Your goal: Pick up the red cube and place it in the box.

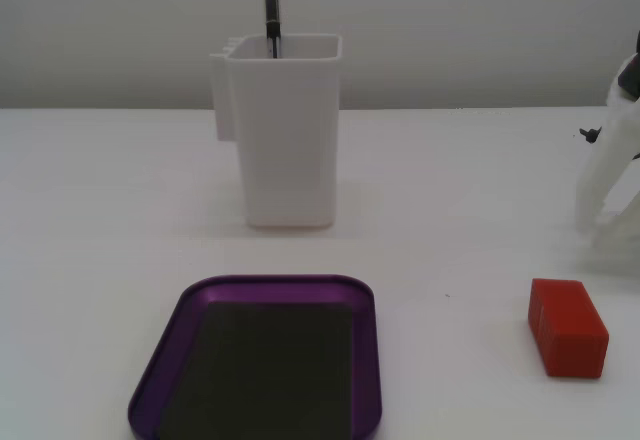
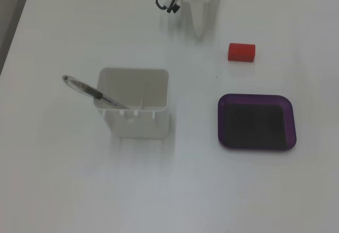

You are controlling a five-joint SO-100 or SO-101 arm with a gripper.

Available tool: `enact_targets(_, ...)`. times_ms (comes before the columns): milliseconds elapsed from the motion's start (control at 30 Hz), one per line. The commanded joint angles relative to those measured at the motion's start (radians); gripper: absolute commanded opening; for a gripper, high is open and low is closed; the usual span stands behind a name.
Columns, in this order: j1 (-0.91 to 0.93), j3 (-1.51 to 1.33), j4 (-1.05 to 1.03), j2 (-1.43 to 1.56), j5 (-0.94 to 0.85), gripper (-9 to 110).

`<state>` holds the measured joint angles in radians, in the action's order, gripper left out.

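The red cube (image 1: 568, 327) lies on the white table at the right in a fixed view, and it shows right of centre near the top in the other fixed view (image 2: 241, 52). The purple box (image 1: 365, 360) with its dark floor is empty; it lies below the cube in a fixed view (image 2: 290, 122). My white gripper (image 2: 200, 33) is at the top, left of the cube and apart from it. Its jaws look closed together and hold nothing. It enters at the right edge in a fixed view (image 1: 592, 222), behind the cube.
A tall white plastic container (image 1: 290, 140) stands behind the box with a pen (image 1: 271, 10) in it; in a fixed view this container (image 2: 135, 122) is left of the box and the pen (image 2: 87, 90) leans left. Cables (image 2: 168, 2) hang by the arm.
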<state>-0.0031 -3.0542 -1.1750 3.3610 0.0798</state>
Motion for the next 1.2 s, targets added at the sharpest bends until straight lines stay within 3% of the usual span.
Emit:
enact_targets(0,-0.008,-0.008,0.006,0.087,0.014,0)
enact_targets(667,0.009,0.005,0.005,0.077,-0.002,0)
enact_targets(900,0.011,0.083,0.015,0.074,-0.278,1)
enact_targets(1167,0.012,0.238,0.025,-0.087,-0.276,6)
